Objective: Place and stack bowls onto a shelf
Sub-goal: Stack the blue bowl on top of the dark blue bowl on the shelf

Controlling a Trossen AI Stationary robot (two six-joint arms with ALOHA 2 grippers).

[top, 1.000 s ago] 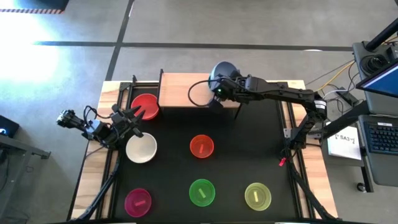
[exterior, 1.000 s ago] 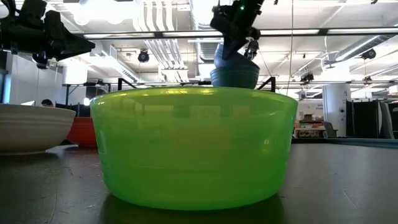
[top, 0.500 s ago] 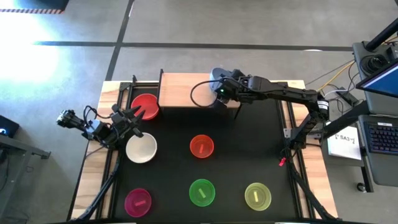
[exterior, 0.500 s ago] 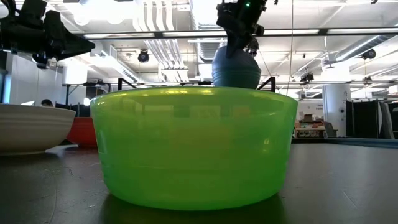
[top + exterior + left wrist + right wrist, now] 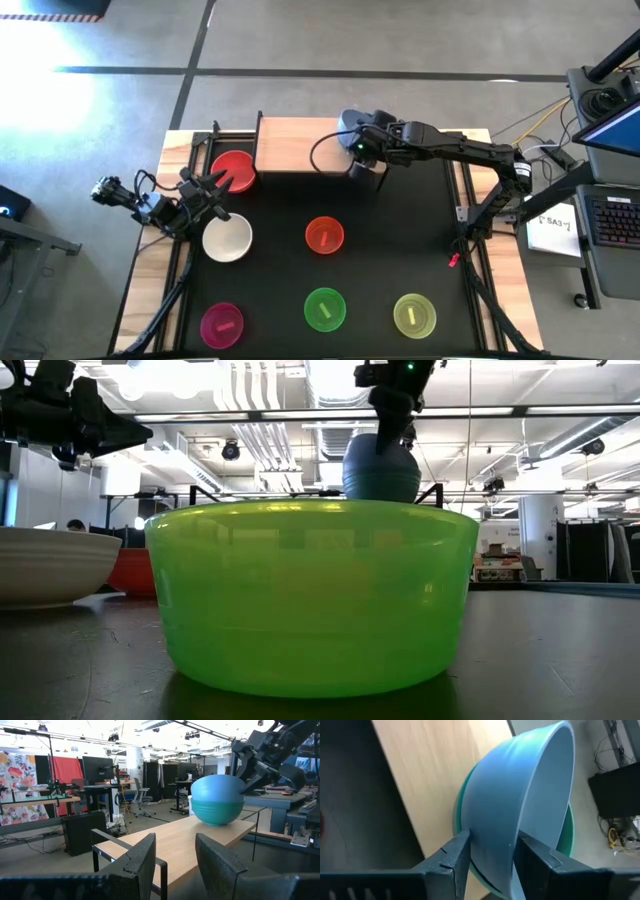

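My right gripper is over the right end of the light-wood shelf, partly open around the wall of the blue-grey bowl. That bowl is tipped steeply on its side inside the teal bowl, which stands on the shelf board. My left gripper hangs open above the mat, between the red bowl and the white bowl. In the left wrist view, the left gripper points along the shelf. My right gripper has its fingers apart astride the blue-grey bowl's wall just below the rim. One finger is on the outer side and one finger on the inner side. The bowl is tilted steeply, and its lower part rests in the teal bowl.
The orange-red bowl sits mid-mat. The magenta, green and yellow-green bowls stand along the near edge. The green bowl fills the low view. The shelf's left half is bare wood.
My right gripper has shifted slightly toward the table's right edge over the shelf. The blue-grey bowl has tipped further onto its side and settled lower into the teal bowl. The left arm has kept still.
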